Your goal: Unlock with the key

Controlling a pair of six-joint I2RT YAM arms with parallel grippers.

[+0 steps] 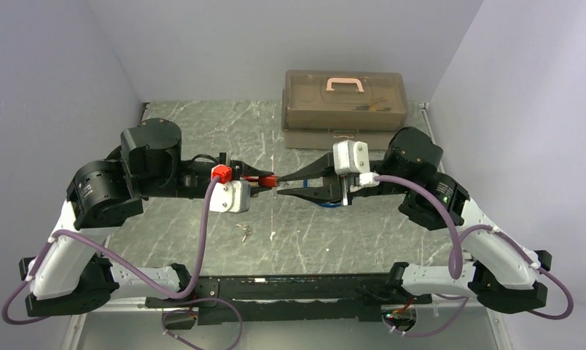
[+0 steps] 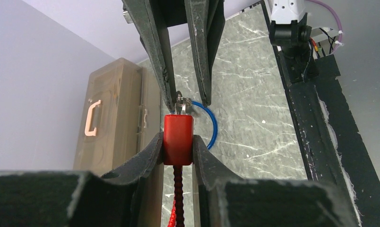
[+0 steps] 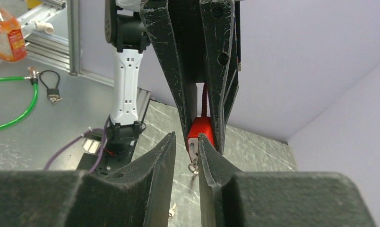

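Note:
A red padlock (image 2: 177,139) with a red ribbed cable is held above the table between the two arms. My left gripper (image 2: 177,144) is shut on the padlock body; it also shows in the top view (image 1: 259,180). A small silver key (image 2: 181,101) sticks out of the padlock's end, with its ring hanging in the right wrist view (image 3: 193,166). My right gripper (image 3: 185,153) is open, its fingers on either side of the key and the padlock end (image 3: 197,131). A blue cable loop (image 2: 212,126) lies on the table behind the key.
A brown translucent toolbox (image 1: 345,109) with a pink handle stands at the back of the table. A spare pair of keys (image 1: 244,232) lies on the marble top near the front middle. The black base rail (image 1: 290,288) runs along the near edge.

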